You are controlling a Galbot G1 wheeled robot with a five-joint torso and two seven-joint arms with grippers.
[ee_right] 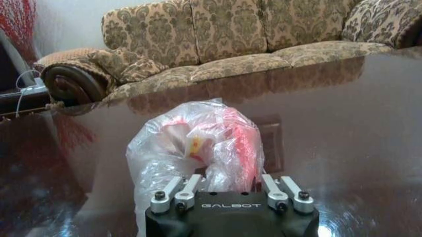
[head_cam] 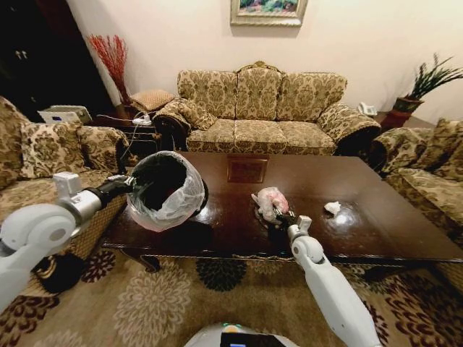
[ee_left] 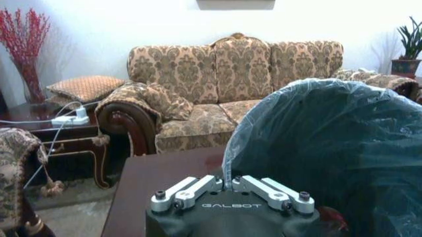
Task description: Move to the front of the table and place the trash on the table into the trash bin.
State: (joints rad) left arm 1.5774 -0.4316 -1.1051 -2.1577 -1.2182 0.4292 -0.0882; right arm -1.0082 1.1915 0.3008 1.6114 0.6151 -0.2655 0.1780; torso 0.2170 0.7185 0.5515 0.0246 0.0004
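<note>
Head view puts the pinkish-white crumpled plastic bag bundle point(head_cam: 271, 202) on the dark glossy wooden bench point(head_cam: 376, 217), near its front edge and a little right of the square inlay. The right claw point(head_cam: 282, 219) sits at the bundle's near side, and in the right wrist view its fingers point(ee_right: 173, 190) stand on either side of the bag's lower folds point(ee_right: 197, 148), still partly open around the plastic and closing.

To the robot's left of the bundle, well apart from it, hangs the small round black trash bin with its translucent white liner point(head_cam: 165, 189). It is tipped so that its mouth faces up and back toward the robot. The left claw point(head_cam: 129, 181) is clamped on the bin's rim; the left wrist view shows that rim and liner point(ee_left: 310, 143) rising straight out from between its closed fingers point(ee_left: 188, 190).

So the bag's way to the bin runs leftward along the front edge. A small white paper ball point(head_cam: 333, 207) lies farther right on the bench.
</note>
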